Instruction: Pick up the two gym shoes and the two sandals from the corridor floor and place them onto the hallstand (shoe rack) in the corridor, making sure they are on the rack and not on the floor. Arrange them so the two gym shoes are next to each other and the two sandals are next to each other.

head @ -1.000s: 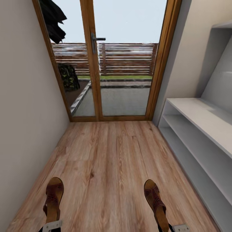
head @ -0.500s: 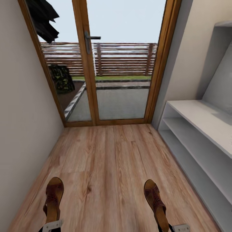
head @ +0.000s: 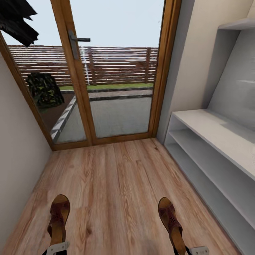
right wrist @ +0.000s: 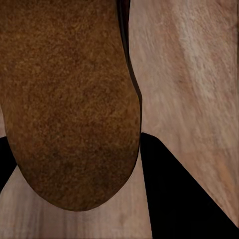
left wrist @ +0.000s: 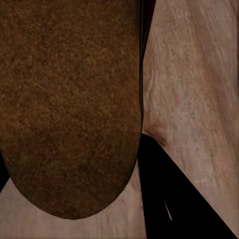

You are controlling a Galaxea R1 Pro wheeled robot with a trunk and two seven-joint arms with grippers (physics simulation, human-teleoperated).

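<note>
Above the corridor floor point(head: 117, 184), each claw seems to grip one brown sandal point(head: 58, 219) by its heel; the other sandal point(head: 171, 221) looks light, flexible.

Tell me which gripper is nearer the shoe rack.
Right. The right gripper, holding a sandal, sits close beside the hallstand along the right wall; the left gripper, holding the other sandal, is across the corridor near the left wall.
</note>
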